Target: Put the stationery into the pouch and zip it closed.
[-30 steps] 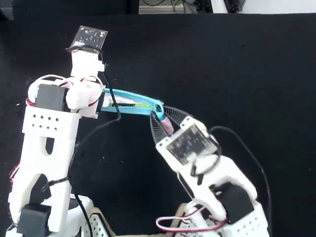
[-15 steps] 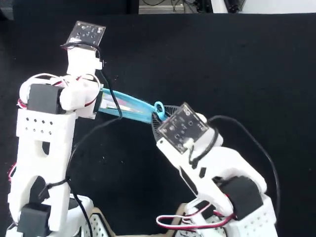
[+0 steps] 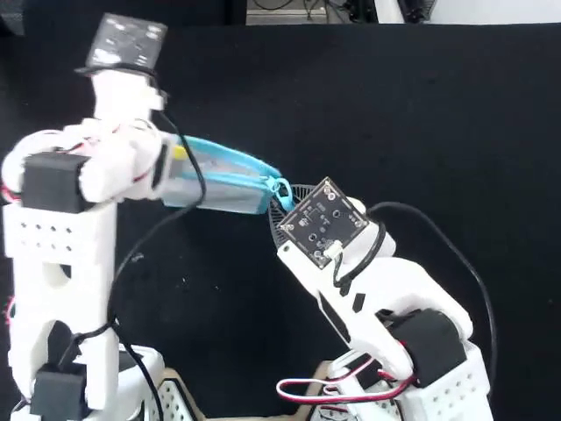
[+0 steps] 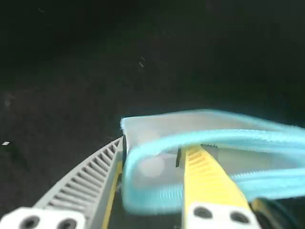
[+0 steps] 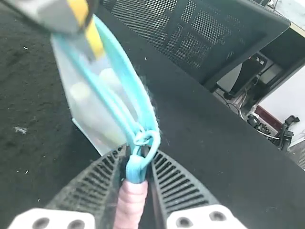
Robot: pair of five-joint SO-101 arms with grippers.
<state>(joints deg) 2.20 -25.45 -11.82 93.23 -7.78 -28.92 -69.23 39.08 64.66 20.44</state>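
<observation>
Over the middle of the black table, the pouch is held by the right arm. Its long axis runs from the left gripper — part open at one end, one finger inside the mouth — to the right gripper, pinched tight on the zipper pull at the other end. Zipping likely means sliding the pull along that line, toward the left gripper.

black table, mesh chair behind

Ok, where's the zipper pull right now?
The zipper pull is pinched in the right gripper, at the end of the pouch nearest that arm, near the middle of the high view; the left gripper is part open at the opposite end.
</observation>
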